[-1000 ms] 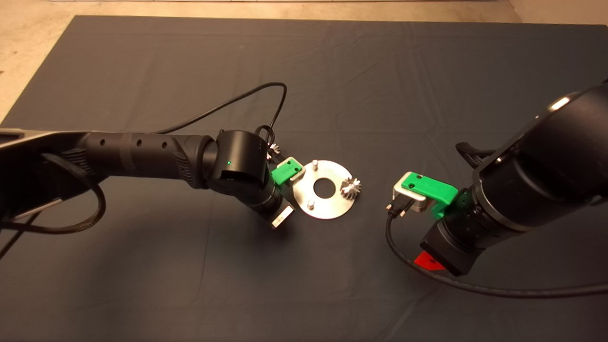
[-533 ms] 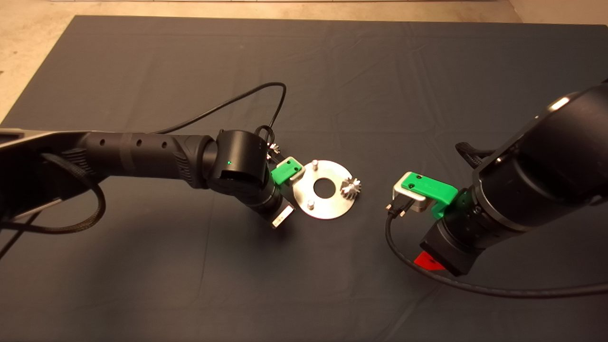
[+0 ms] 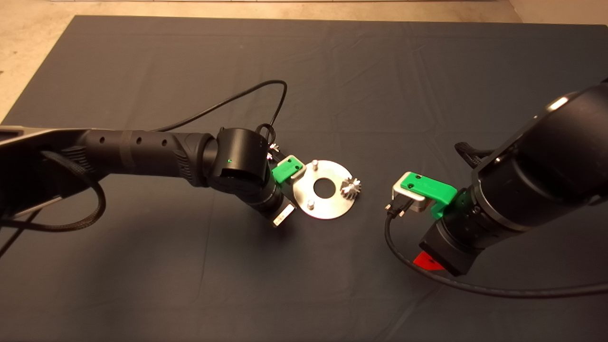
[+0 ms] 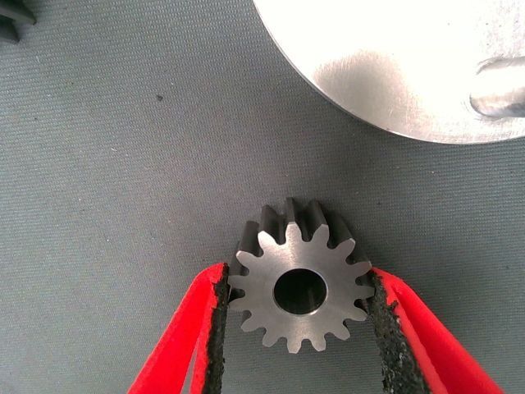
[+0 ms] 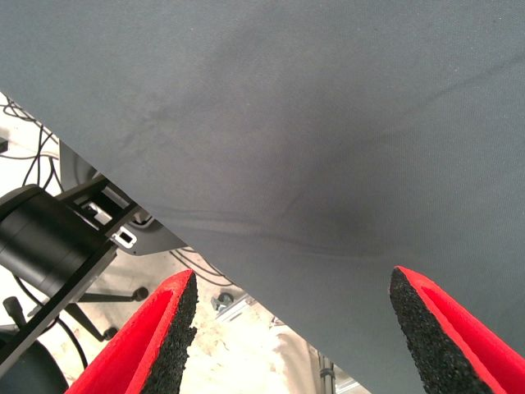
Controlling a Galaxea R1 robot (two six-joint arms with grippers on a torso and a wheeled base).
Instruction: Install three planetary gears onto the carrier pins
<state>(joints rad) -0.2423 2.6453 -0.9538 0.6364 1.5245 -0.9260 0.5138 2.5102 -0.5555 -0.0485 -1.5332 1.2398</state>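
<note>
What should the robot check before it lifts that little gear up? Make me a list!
1. Small shiny steel toothed gear sits between the left gripper pads: ok.
2. Pads touch the teeth on both sides: ok.
3. Gear off the dark mat: cannot tell.
4. Free upright silver pins on the flat round silver disc: ok, two are bare.
5. One gear already on the disc: ok.
6. Right gripper open over the mat, apart from the disc: ok.

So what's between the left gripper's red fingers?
A small shiny steel toothed gear, seen face-on against the dark mat, both pads touching its teeth, per the left wrist view.
</note>
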